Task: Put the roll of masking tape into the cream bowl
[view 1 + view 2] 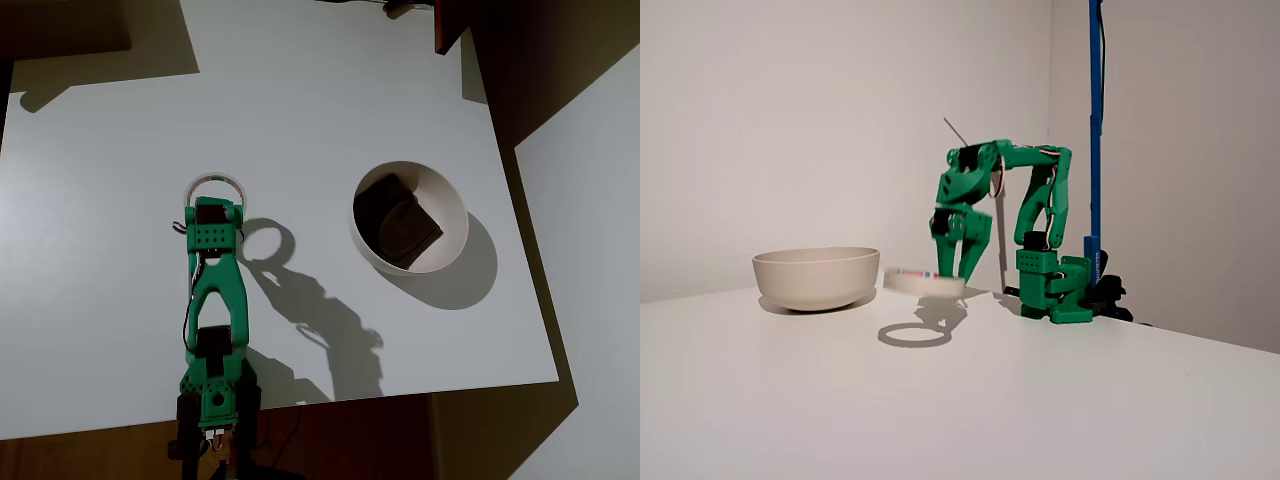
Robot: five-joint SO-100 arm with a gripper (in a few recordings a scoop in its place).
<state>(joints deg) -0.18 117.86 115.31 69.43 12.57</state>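
In the fixed view, the bowl sits at the left on the counter. Right of it, the tape hangs clear above the counter, gripped by the fingers of the green arm, bent over and reaching down.

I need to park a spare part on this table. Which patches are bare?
In the overhead view, the white table is bare left of the roll of masking tape, and from the tape across to the cream bowl. It is crowded by the gripper and inside the bowl, where a dark lump sits.
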